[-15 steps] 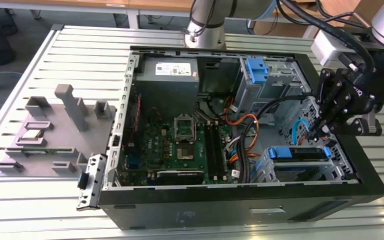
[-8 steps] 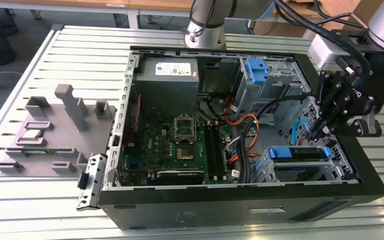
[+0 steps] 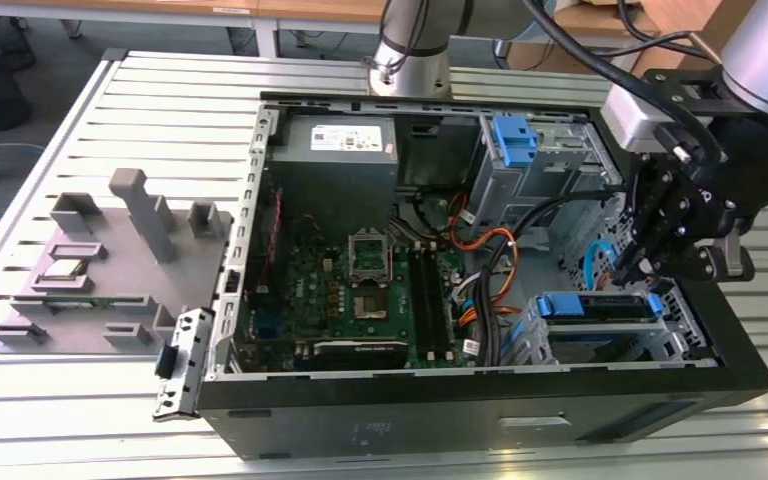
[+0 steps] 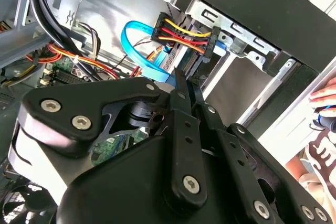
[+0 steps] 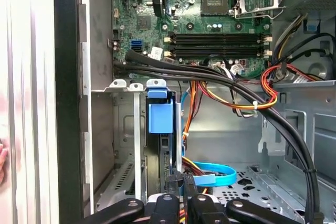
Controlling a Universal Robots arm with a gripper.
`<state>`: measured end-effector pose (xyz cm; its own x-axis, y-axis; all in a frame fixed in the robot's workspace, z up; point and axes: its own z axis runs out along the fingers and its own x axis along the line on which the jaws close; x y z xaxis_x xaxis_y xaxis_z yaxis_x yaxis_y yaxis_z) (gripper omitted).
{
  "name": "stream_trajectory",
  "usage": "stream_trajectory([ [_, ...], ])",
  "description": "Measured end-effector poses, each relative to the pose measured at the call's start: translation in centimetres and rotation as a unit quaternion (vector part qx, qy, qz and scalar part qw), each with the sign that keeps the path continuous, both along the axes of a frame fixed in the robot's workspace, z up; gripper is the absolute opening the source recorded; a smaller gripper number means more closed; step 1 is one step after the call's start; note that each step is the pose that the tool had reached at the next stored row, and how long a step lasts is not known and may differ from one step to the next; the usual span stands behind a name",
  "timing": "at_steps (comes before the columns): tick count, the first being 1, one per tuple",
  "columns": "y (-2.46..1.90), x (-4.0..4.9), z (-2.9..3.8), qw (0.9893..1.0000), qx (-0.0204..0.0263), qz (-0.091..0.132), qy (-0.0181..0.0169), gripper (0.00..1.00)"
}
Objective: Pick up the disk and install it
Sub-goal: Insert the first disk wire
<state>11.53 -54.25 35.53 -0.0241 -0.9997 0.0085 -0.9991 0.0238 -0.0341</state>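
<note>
we judge the job to be near its end: the disk (image 3: 598, 306), a flat silver-metal drive with blue plastic rails, sits in the grey sheet-metal drive cage (image 5: 126, 129) at the corner of the open black steel computer case (image 3: 491, 420), no longer needing to be picked up. in the first wrist view it stands edge-on in its slot, the glossy blue tab (image 5: 160, 113) level with the cage's folded lip; whether it is pushed fully home we cannot tell. the black gripper (image 3: 628, 272) hangs just above the disk, its flat, bolted metal fingers (image 4: 181, 129) nearly closed, with something thin between them, it seems. nearby, a smooth light-blue ribbon cable (image 5: 215, 174) curls over the perforated case floor, and a bundle of red, orange and yellow wires (image 4: 184, 32) ends in a black plug. the green motherboard (image 3: 344, 290) lies well apart.
</note>
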Motion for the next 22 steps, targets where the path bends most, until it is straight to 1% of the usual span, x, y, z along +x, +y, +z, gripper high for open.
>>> stream_trajectory([
  [4, -0.23, -0.39, -0.14, 1.0000, 0.0016, 0.001, -0.0061, 0.16],
  [7, -0.35, -0.59, -0.19, 0.9999, 0.0048, 0.002, -0.0112, 0.16],
  [12, -0.45, -0.75, -0.24, 0.9998, 0.0097, 0.008, -0.0176, 0.16],
  [17, -0.64, -0.82, -0.37, 0.9995, 0.0112, 0.016, -0.0244, 0.16],
  [20, -0.72, -0.86, -0.41, 0.9993, 0.0130, 0.024, -0.0254, 0.16],
  [22, -0.72, -0.87, -0.42, 0.9991, 0.0170, 0.029, -0.0256, 0.16],
])
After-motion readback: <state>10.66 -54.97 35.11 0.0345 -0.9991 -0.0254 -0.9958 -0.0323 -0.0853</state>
